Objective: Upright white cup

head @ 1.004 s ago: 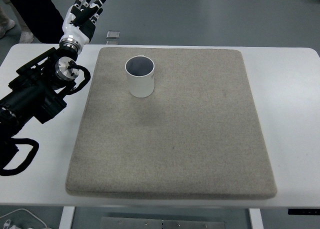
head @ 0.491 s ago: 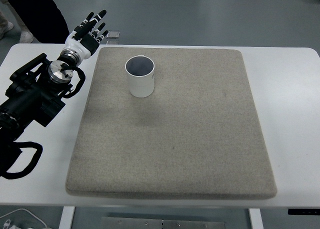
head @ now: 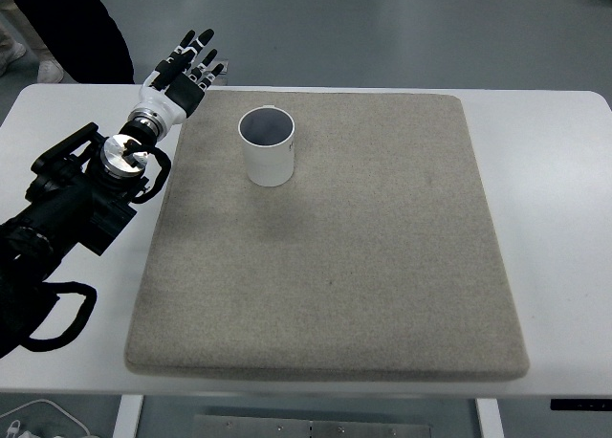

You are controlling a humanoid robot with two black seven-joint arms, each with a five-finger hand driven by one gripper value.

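**Already upright: white cup on the grey mat, left hand spread beside it**

Squarely on its base stood the white cylindrical cup (head: 267, 148), its round mouth facing up and its inside dark. It sat on the large grey felt-like mat (head: 344, 266), in the mat's far left part, a little inside the far edge. Nothing touched the cup; the mat around it lay bare.

To the cup's left, well apart from it, the robot's left hand (head: 179, 76) hung over the mat's far left corner. Its white-and-black fingers (head: 196, 48) were spread and stretched out, pointing away from the robot, and they held nothing. Behind the hand, the black left arm (head: 72, 204) ran back from the cup toward the picture's left edge, crossing the white table (head: 564, 208) beside the mat's left side. A loop of black cable (head: 53, 318) stuck out from the arm nearer the front edge, further still from the cup.

Beyond the cup, past the table's far left corner, part of a person in dark clothing (head: 72, 22) stood on the grey floor.
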